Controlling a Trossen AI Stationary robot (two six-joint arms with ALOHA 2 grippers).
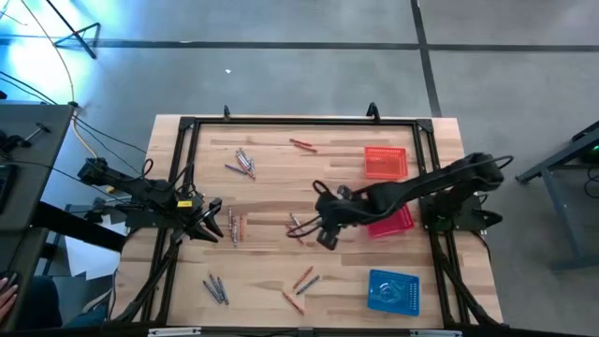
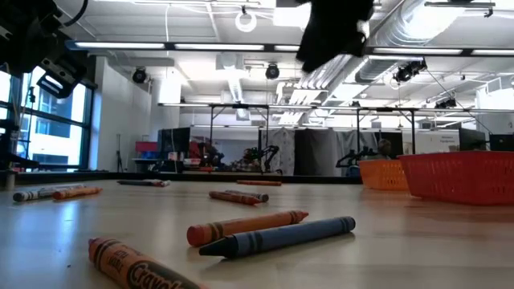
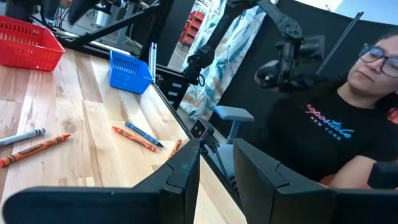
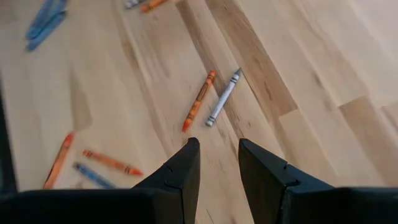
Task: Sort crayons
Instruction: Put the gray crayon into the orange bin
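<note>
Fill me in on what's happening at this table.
A two-armed robot is sorting crayons, and none has been picked up at this moment. The right gripper hangs over mid-table, open and empty, with an orange crayon and a grey crayon lying on the wood ahead of it. The left gripper sits open at the left side near another small cluster. Crayons lie scattered across the table, and the orange basket, red basket and blue basket wait on the right.

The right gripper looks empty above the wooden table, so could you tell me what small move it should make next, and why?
Probably lower the open right gripper onto the orange crayon lying beside a grey crayon just ahead of it; it holds nothing and no crayon shows in the baskets.
</note>
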